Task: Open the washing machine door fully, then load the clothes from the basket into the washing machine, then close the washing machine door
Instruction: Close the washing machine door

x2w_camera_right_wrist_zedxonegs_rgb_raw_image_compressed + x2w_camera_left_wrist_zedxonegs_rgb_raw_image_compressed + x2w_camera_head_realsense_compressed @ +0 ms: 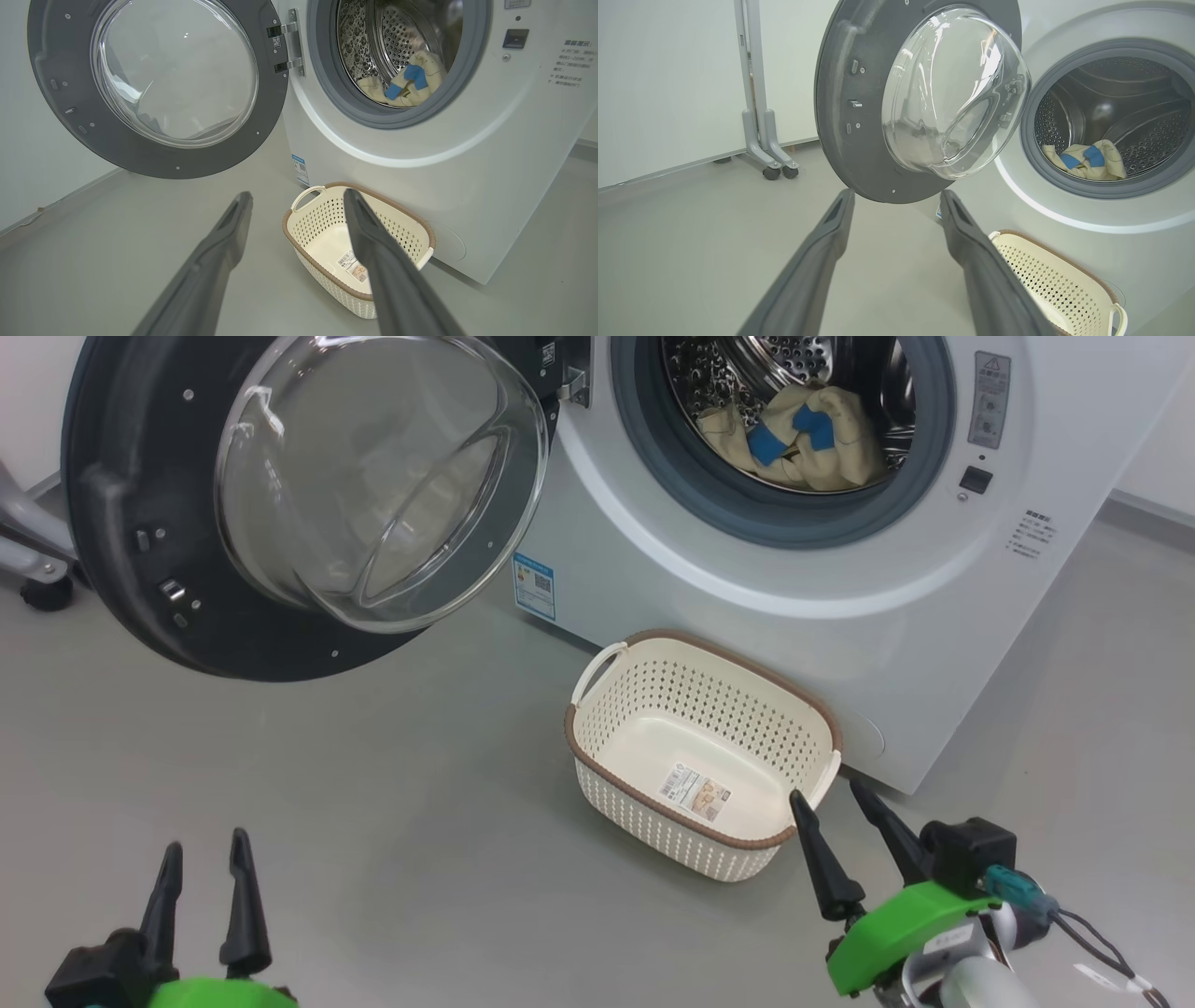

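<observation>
Washing machine door (308,495): you see it swung wide open to the left of the opening. It hangs on its hinge (292,46), with the inner side turned toward you, the clear glass bowl bulging out of the black rim.
Washing machine (747,607): it stands on the grey floor (373,803) ahead of you and to the right. Its mouth is uncovered, and the grey seal (653,467) rings the perforated steel drum (747,364).
Clothes (808,443): you find them inside the drum, a crumpled cream heap with blue patches lying low just behind the seal.
Basket (644,756): it sits upright on the floor just in front of the machine, below the opening and close against the front panel. Its bottom lies bare, with a label sticker (695,791) on it.
Left pincer (206,840): it hangs at your lower left over the floor, fingers pointing up the head view. The jaws are spread and hold nothing, well apart from door and basket. In its own wrist view the fingers aim at the door's lower edge.
Right pincer (825,790): it sits at your lower right with the jaws wide and nothing between them. Its fingertips show over the basket's near right corner, by the white handle; you cannot tell whether they touch it.
Blue sticker (533,585): it is on the machine's lower left corner, just beside the door's edge.
Wheeled stand (759,116): this grey frame on castors stands by the white wall, left of the door in the left wrist view.
</observation>
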Controlling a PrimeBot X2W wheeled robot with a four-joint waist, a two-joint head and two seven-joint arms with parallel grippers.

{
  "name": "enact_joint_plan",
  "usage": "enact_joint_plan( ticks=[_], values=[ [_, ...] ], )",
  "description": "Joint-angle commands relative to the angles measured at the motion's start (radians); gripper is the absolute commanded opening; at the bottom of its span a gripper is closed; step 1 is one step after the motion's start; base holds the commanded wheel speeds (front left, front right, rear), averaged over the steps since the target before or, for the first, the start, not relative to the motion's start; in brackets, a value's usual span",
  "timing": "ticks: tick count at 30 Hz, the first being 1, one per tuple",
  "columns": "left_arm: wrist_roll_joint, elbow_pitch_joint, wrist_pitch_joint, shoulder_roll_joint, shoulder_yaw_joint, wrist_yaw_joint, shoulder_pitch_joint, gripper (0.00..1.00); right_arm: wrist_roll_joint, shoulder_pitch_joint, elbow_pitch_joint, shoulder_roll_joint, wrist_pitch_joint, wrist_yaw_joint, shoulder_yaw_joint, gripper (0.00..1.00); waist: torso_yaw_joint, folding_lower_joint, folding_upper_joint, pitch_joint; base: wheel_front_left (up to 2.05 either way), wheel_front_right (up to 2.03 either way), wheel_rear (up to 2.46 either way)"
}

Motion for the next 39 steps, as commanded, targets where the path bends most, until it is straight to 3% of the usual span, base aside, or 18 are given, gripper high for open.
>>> enact_joint_plan(
  ticks=[1,8,16,21,29,34,39],
  values=[
    [0.008,-0.039,-0.011,0.005,0.041,0.0,-0.03,0.0,-0.01,-0.044,-0.028,-0.002,-0.01,0.0,0.019,1.0,0.0,0.0,0.0,0.004,0.0,0.0,0.0],
    [-0.01,-0.045,-0.011,0.006,0.056,-0.001,-0.038,0.0,-0.032,-0.047,-0.028,-0.002,-0.01,0.0,0.014,1.0,-0.001,0.0,0.0,0.027,0.0,0.0,0.0],
    [-0.053,-0.145,-0.011,0.083,0.189,0.0,-0.062,0.0,-0.102,-0.071,-0.04,-0.002,0.018,0.0,0.004,1.0,-0.041,0.0,0.0,0.133,0.0,0.0,0.0],
    [-0.105,-0.193,-0.011,0.176,0.282,-0.002,-0.122,0.0,-0.138,-0.09,-0.081,-0.017,0.053,0.0,-0.005,1.0,-0.066,0.0,0.0,0.206,0.0,0.0,0.0],
    [-0.219,-0.139,0.024,0.428,0.458,-0.003,-0.266,0.0,-0.166,-0.106,-0.142,-0.037,0.097,0.0,-0.015,1.0,-0.127,0.0,0.0,0.29,0.0,0.0,0.0],
    [-0.376,-0.001,0.08,0.526,0.568,0.004,-0.417,0.0,-0.175,-0.124,-0.174,-0.042,0.111,0.0,-0.018,1.0,-0.172,0.0,0.0,0.339,0.0,0.0,0.0],
    [-0.515,0.212,0.159,0.608,0.609,0.004,-0.596,0.0,-0.184,-0.137,-0.193,-0.042,0.116,0.0,-0.01,1.0,-0.22,0.0,0.0,0.371,0.0,0.0,0.0]
  ],
)
